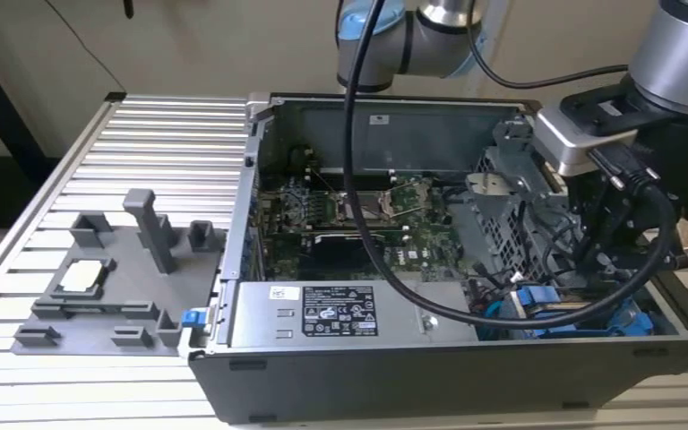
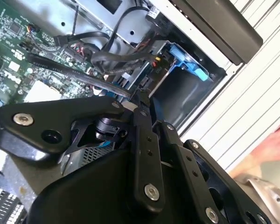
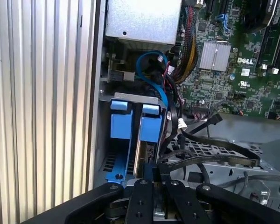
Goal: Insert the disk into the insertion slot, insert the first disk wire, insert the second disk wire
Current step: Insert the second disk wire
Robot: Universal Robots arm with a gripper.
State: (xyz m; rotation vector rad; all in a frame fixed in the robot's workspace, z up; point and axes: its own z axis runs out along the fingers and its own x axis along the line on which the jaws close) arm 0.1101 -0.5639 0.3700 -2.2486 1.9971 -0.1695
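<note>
The disk [image 3: 150, 128], in its blue carrier, stands inside the insertion slot [image 3: 130, 97], a grey metal bay at the case's corner. Another blue carrier [image 3: 121, 125] sits beside it. My gripper [image 3: 154, 168] is at the disk's near end, its fingers drawn together on that edge. In the second wrist view the gripper [image 2: 141, 95] tapers to a narrow tip beside the blue carrier [image 2: 189, 63]. In the exterior view the gripper [image 1: 583, 287] reaches down into the case's front corner on the exterior view's right, just above the disk [image 1: 559, 315]. Loose black and blue wires [image 3: 151, 70] lie near the bay.
The labelled power supply box [image 1: 332, 313] fills the case's front; the motherboard [image 1: 356, 206] lies behind it and the perforated cage [image 1: 505, 224] is beside my arm. A grey fixture [image 1: 105, 287] stands on the slatted table on the exterior view's left. A person's hand [image 2: 273, 144] rests outside the case.
</note>
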